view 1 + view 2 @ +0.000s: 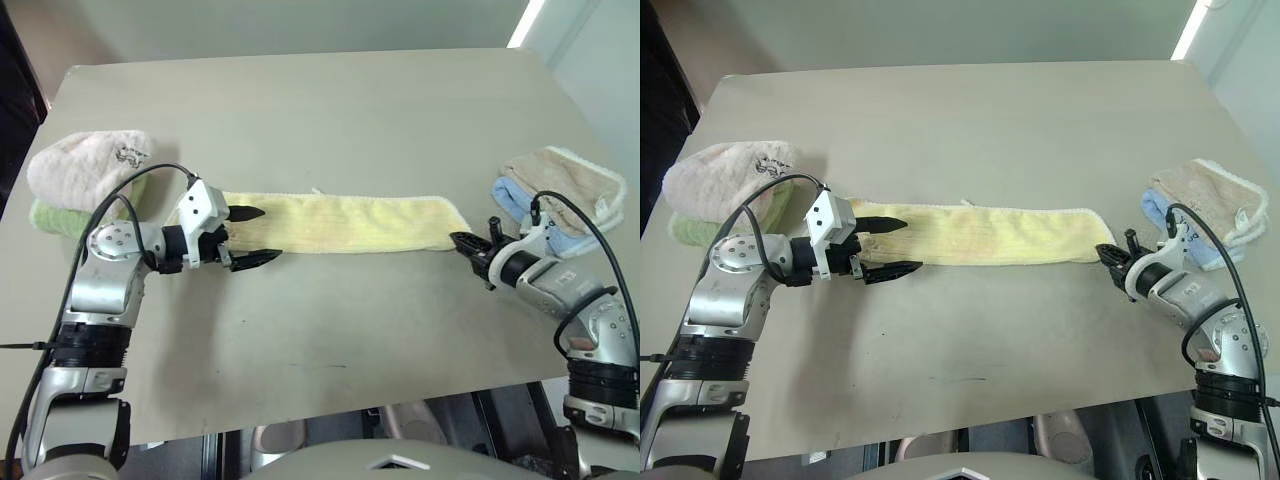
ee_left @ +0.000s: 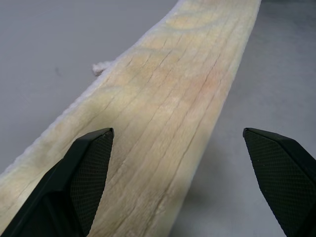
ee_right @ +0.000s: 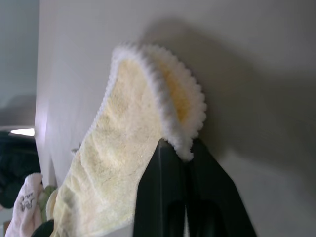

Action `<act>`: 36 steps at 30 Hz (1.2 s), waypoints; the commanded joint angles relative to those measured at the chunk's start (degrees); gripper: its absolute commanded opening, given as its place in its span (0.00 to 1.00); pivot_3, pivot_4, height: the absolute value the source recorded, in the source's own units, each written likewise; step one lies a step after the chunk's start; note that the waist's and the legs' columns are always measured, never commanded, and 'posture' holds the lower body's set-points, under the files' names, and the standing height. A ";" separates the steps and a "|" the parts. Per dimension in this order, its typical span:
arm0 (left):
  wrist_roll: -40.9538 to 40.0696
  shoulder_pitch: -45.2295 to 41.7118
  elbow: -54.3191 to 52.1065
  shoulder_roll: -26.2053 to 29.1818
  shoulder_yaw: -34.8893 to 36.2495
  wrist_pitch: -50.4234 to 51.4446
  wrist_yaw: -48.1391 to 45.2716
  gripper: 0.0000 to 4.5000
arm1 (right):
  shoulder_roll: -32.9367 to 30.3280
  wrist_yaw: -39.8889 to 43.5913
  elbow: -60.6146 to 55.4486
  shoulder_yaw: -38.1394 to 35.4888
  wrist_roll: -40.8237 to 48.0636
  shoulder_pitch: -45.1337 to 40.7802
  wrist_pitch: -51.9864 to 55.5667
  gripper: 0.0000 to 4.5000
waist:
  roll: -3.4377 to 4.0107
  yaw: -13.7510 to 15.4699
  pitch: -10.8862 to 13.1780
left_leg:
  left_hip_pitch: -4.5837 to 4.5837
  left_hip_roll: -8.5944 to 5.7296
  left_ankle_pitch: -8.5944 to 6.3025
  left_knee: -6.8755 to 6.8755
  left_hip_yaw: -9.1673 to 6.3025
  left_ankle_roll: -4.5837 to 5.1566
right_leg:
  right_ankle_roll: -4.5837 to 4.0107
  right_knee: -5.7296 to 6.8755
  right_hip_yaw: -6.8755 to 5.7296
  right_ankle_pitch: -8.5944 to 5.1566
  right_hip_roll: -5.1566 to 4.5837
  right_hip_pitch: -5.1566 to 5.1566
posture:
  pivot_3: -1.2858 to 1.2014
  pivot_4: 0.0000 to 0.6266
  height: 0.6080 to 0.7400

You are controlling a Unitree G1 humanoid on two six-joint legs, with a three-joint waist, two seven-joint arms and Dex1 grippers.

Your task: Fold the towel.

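1. A plain beige table (image 1: 330, 120) carries everything in view, under a ceiling light strip at the far right.
2. Nearest, two grippers work the one towel (image 1: 340, 222), a long pale yellow strip lying flat across the table's middle, parallel to its near edge.
3. The left gripper (image 1: 252, 236) has its two black fingers spread wide, straddling the towel's left end without clamping it.
4. The right gripper (image 1: 462, 240) has its fingers pressed together on the towel's right end, pinching the white-edged hem.
5. By the left edge, a pink towel (image 1: 88, 162) tops a green cloth (image 1: 58, 218).
6. By the right edge, a tan towel (image 1: 568, 178) rests on a blue cloth (image 1: 520, 200).
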 commanded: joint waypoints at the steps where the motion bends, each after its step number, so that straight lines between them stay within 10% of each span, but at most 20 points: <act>1: -0.64 -0.75 -1.04 -0.15 0.56 -0.68 -0.18 1.00 | -2.60 1.17 -0.44 -4.31 -1.80 0.04 -1.71 0.00 | 0.00 0.07 0.00 | 0.00 0.00 0.00 0.00 0.00 0.00 | 0.00 0.00 0.00 0.00 -0.01 0.00 | 0.52 0.24 1.00; 10: -0.14 -1.53 0.26 -0.57 0.26 -1.40 -0.59 1.00 | -10.92 9.27 3.93 -7.36 -7.35 -3.63 1.70 0.00 | 0.00 0.26 0.00 | -0.05 -0.05 0.00 0.02 0.04 0.00 | -0.01 -0.03 0.00 -0.03 -0.09 0.00 | 0.52 0.24 1.00; 21: 0.47 -3.60 2.31 -1.70 -0.90 -2.36 -0.63 1.00 | -25.53 45.64 -10.34 17.24 -43.37 -18.22 11.46 0.00 | 0.02 -0.16 0.01 | -0.05 -0.04 -0.01 0.12 0.12 0.03 | 0.09 -0.03 -0.08 0.06 -0.02 0.01 | 0.52 0.24 1.00; 36: -0.23 -1.77 -0.15 -2.03 -0.58 -2.23 0.77 1.00 | -7.23 63.87 -4.87 40.71 -72.79 -32.99 11.95 0.00 | 0.02 -0.23 0.01 | -0.08 0.10 -0.06 0.34 0.12 0.12 | -0.20 0.01 -0.16 0.24 -0.02 -0.21 | 0.52 0.24 1.00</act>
